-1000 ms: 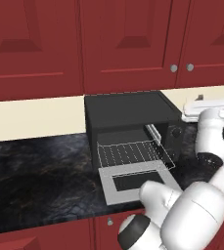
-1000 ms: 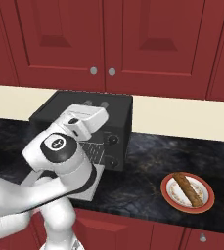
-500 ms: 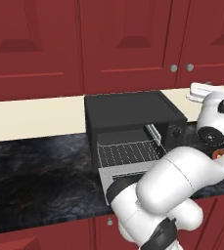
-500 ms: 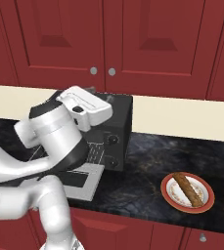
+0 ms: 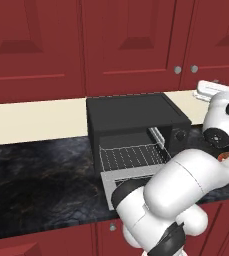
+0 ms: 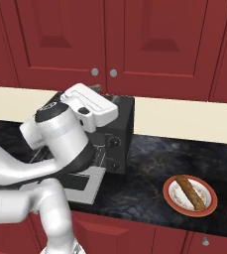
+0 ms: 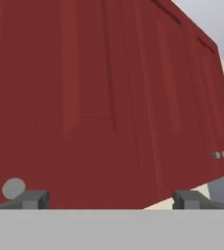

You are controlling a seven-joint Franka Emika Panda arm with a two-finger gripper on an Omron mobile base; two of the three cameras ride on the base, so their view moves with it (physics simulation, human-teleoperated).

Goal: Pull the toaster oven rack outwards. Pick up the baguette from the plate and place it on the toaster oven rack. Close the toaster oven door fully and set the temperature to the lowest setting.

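I note the toaster oven [image 5: 136, 120], a boxy matte black unit, standing on the dark marbled counter [image 5: 36, 180] against the cream backsplash. Its door [image 6: 83, 186], a light grey panel with a dark window, lies folded down flat over the counter edge. The silver wire rack [image 5: 131, 157] sits drawn out of the cavity, level, its grid plain to see. Two dark round knobs [image 6: 114, 142] show on the front panel, one above the other.

The baguette [image 6: 190, 192], golden-brown and elongated, lies diagonally on a red-rimmed plate [image 6: 172, 198], well apart from the oven on its right.

I find the gripper [image 7: 111, 199] raised above the oven and facing the red cabinet doors [image 7: 108, 97]. Its fingertips [image 7: 35, 199] stand wide apart with nothing between them, so I record the jaws as released.
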